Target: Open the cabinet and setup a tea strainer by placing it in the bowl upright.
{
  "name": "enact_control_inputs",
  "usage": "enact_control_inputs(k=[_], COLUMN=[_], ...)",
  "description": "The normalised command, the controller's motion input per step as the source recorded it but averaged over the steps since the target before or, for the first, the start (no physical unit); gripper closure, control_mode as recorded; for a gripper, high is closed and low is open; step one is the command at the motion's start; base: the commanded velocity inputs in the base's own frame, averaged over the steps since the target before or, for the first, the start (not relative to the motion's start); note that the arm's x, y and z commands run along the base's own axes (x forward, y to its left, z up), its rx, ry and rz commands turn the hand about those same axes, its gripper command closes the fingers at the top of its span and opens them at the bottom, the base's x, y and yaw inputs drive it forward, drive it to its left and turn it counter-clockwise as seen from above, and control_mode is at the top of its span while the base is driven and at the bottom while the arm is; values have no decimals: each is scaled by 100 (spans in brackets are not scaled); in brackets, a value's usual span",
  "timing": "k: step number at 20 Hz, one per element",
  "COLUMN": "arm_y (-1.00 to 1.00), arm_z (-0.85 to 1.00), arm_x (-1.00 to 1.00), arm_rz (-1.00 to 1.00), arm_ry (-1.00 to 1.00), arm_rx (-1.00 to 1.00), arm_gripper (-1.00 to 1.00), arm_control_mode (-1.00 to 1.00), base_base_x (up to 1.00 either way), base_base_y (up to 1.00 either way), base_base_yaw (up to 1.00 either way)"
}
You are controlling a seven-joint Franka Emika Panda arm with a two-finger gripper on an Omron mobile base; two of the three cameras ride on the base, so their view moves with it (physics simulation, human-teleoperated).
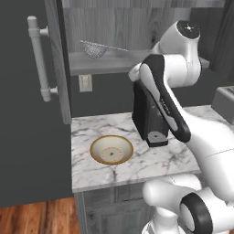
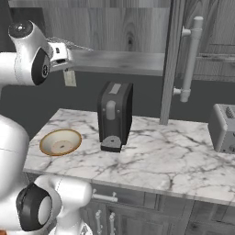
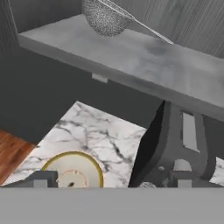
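Observation:
The cabinet (image 1: pixel 27 114) stands open, its door swung out to the left with a light-grey bar handle (image 1: pixel 39 59). On its lower shelf (image 3: pixel 144 61) lies the tea strainer (image 1: pixel 93 49), a silvery mesh basket (image 3: pixel 105 19) with a thin handle pointing right. The cream bowl (image 1: pixel 111 149) with a tan rim sits on the marble counter below (image 2: pixel 60 142), also low in the hand view (image 3: pixel 74 168). My gripper (image 3: pixel 112 181) is open and holds nothing. It hangs in front of the shelf edge, right of the strainer and apart from it, above the counter.
A dark coffee machine (image 1: pixel 148 119) stands on the counter right of the bowl (image 2: pixel 114 114). The cabinet's right door (image 2: pixel 172 59) hangs open with its handle (image 2: pixel 190 59). A grey toaster (image 2: pixel 225 127) sits at the far right. A wall outlet (image 1: pixel 85 82) is under the shelf.

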Motion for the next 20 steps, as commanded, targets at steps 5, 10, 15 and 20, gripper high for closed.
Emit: enact_control_inputs(k=[5,10,15,20], arm_y=[1,1,-6,-2], arm_z=[35,42,1,0], arm_x=[6,20,53,63], arm_rz=[20,3,-11,-9], arm_ry=[-27,-2,16,-4], arm_rx=[-39,-29,-1,0], arm_gripper=[-100,-100,-100,-100], arm_control_mode=[-100,-100,-100,-100], base_base_x=[0,0,0,0], base_base_y=[0,0,0,0], base_base_yaw=[0,0,0,0])
